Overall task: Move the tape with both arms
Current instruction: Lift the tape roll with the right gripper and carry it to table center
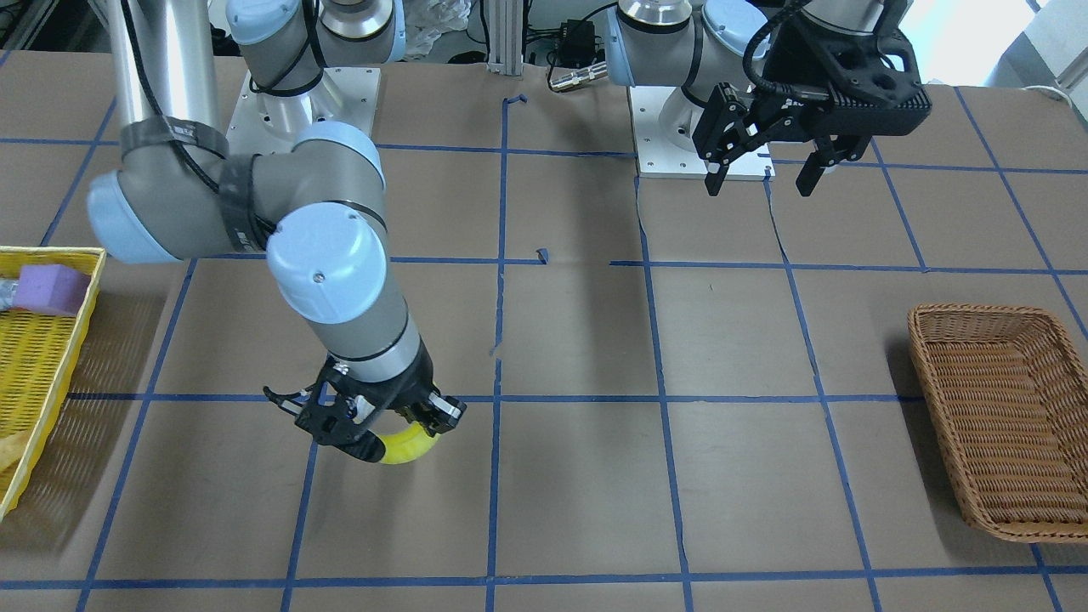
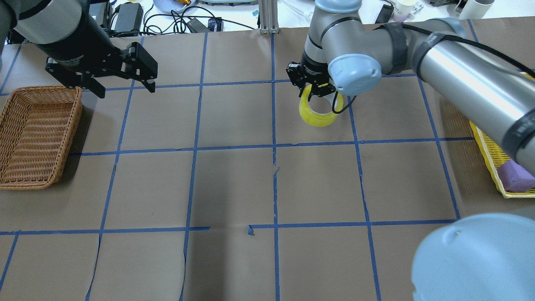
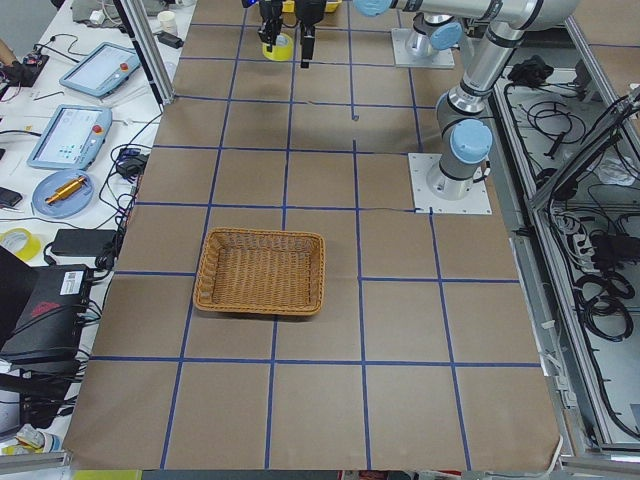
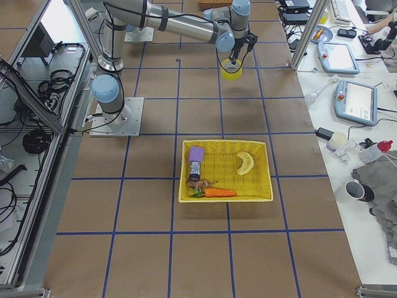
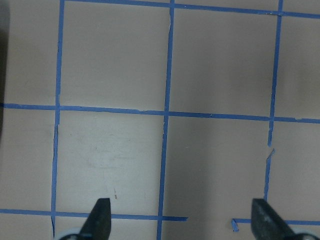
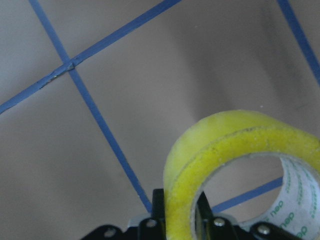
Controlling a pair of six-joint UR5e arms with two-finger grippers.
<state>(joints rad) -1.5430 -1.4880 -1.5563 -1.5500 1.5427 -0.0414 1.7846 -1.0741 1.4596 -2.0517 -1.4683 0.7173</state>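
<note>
The tape [image 2: 316, 117], a translucent yellow roll with a whitish core, hangs roughly flat from my right gripper [image 2: 316, 90], which is shut on the roll's wall. It is low over the brown table, near the far middle. In the front view the tape [image 1: 410, 445] pokes out below that gripper [image 1: 374, 429]. The right wrist view shows the tape [image 6: 225, 145] close up with the fingers pinching its wall. My left gripper [image 2: 125, 88] is open and empty, raised above the table beside the wicker basket; it also shows in the front view [image 1: 759, 180] and the left wrist view [image 5: 182, 220].
A brown wicker basket [image 2: 37, 133] lies at the table's left end, seen also in the front view [image 1: 1003, 425]. A yellow basket [image 2: 487, 154] at the right end holds a purple foam block [image 2: 516, 175] and other items [image 4: 214, 192]. Blue tape lines grid the table.
</note>
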